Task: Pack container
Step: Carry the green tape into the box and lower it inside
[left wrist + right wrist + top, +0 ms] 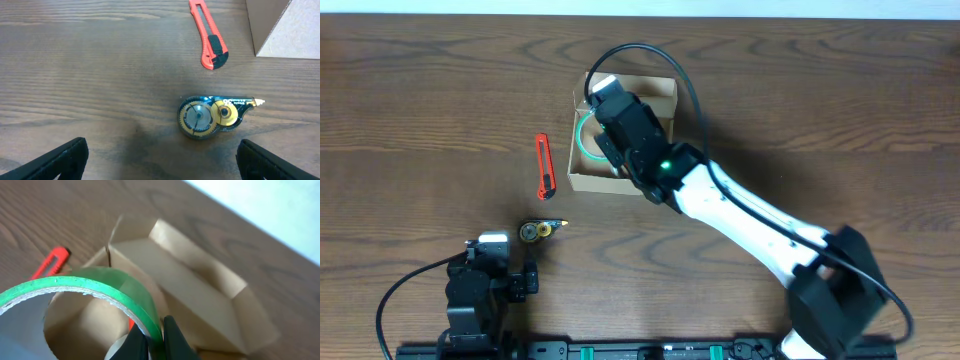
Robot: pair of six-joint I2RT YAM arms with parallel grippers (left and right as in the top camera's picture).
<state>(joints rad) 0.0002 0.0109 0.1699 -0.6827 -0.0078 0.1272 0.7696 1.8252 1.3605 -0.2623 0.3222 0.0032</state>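
Worktop (pixel 420 100): dark wood under tan rectangular cardboard box (pixel 660 100).
Right end effector (pixel 154 342): grips green tape roll (pixel 65 284) over box.
Left end effector (pixel 165 162): released.

the right arm (pixel 740 215) has a long white link with rounded edges, capped at each end by black housing: a bulky angular block near the base and a boxy block at the wrist. a small green light (pixel 666 165) glows on the wrist joint, and a thin black cable (pixel 640 45) arcs off it. the left arm (pixel 480 290) is black and blocky, with a pale grey cap (pixel 492 240) and a second black cable (pixel 380 315). the left fingers (pixel 60 160) are matte black wedges; the right fingers (pixel 175 342) are black and slim.
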